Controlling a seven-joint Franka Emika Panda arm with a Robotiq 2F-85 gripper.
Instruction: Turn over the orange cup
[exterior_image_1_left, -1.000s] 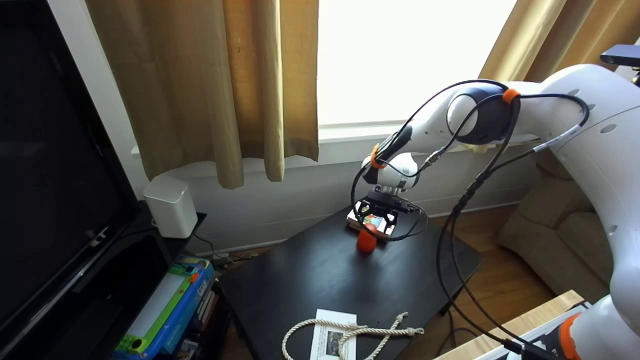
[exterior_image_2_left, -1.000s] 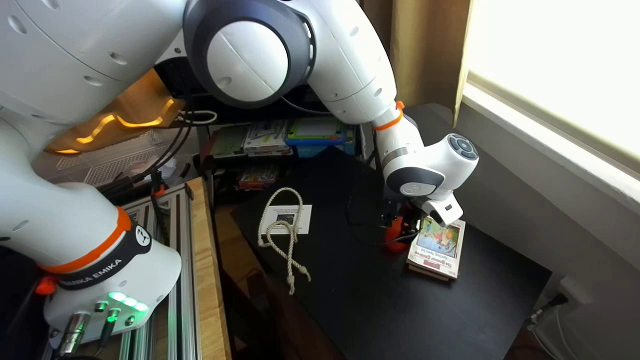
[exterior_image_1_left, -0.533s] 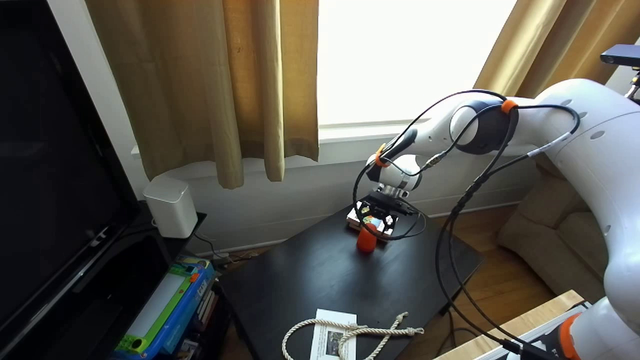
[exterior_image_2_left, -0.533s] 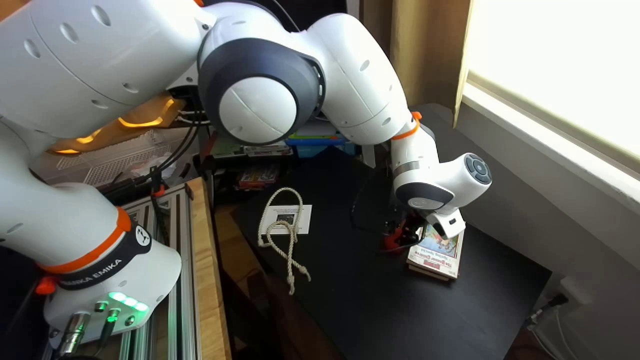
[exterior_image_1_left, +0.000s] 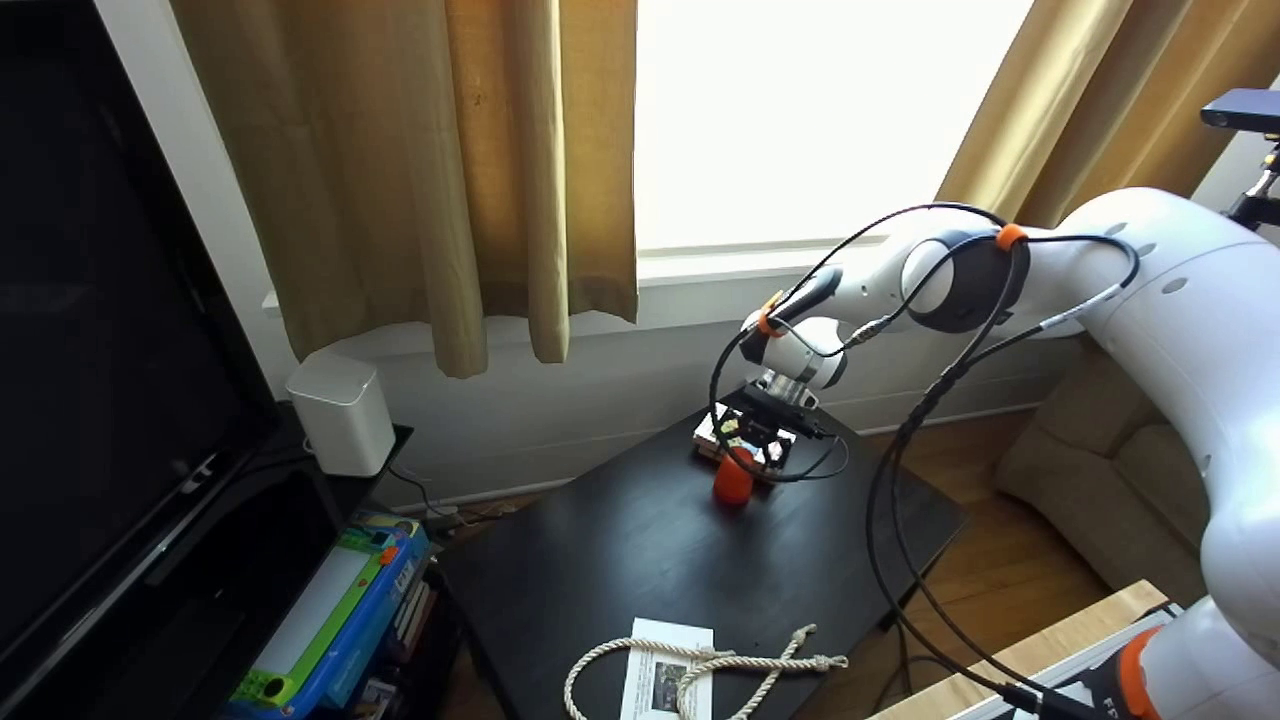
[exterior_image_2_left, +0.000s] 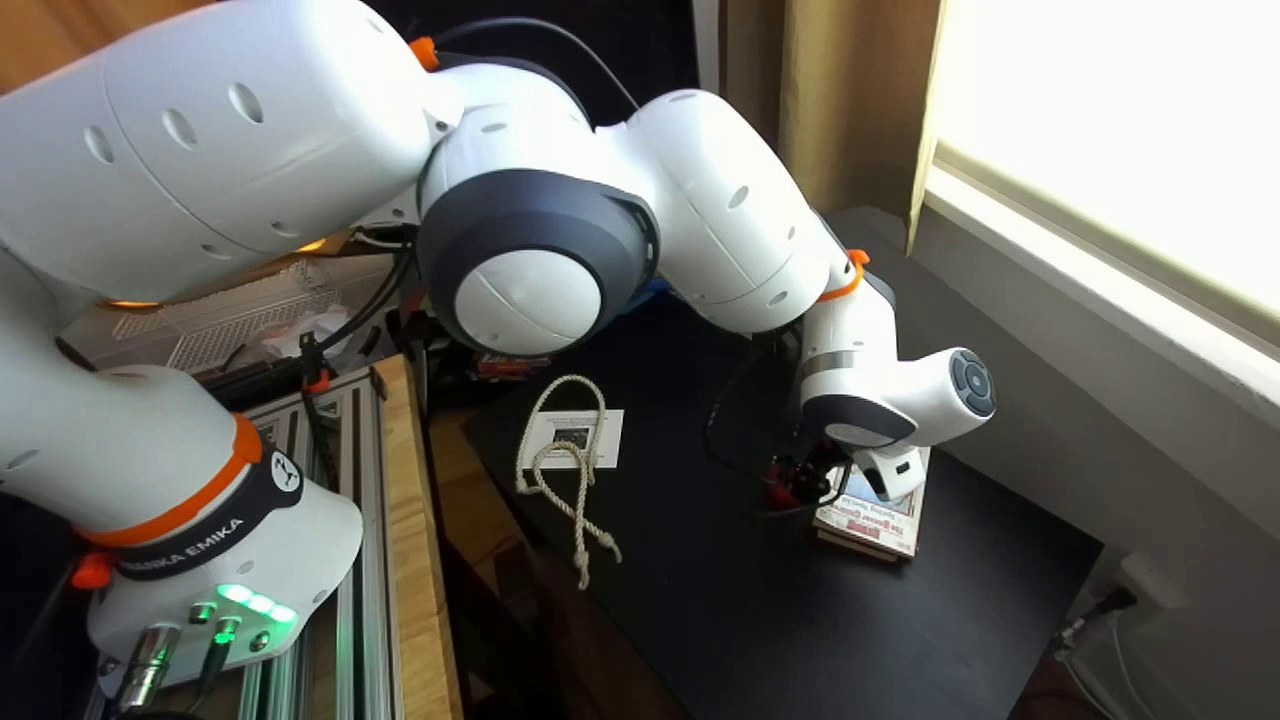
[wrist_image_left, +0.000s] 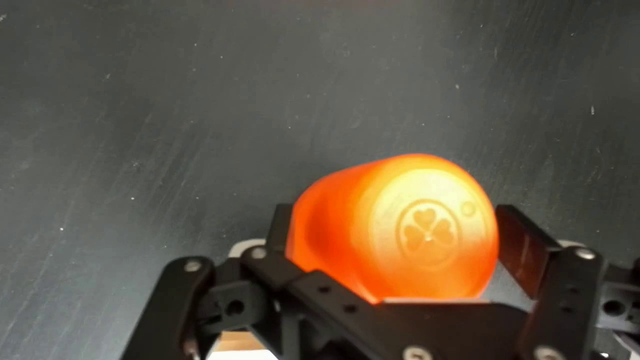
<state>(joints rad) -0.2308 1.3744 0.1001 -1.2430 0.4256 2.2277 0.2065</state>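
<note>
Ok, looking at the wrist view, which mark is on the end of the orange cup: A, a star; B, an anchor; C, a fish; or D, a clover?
D: in the wrist view, the orange cup bears a clover mark on its end, with three heart-shaped leaves meeting at the middle.

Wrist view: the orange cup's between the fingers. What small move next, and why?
I'd probably close the gripper gently on the orange cup next. The cup stands base up between the spread fingers, and a sliver of tabletop shows between it and the finger on the picture's right. Contact on the opposite side is hard to tell, so go slowly.
</note>
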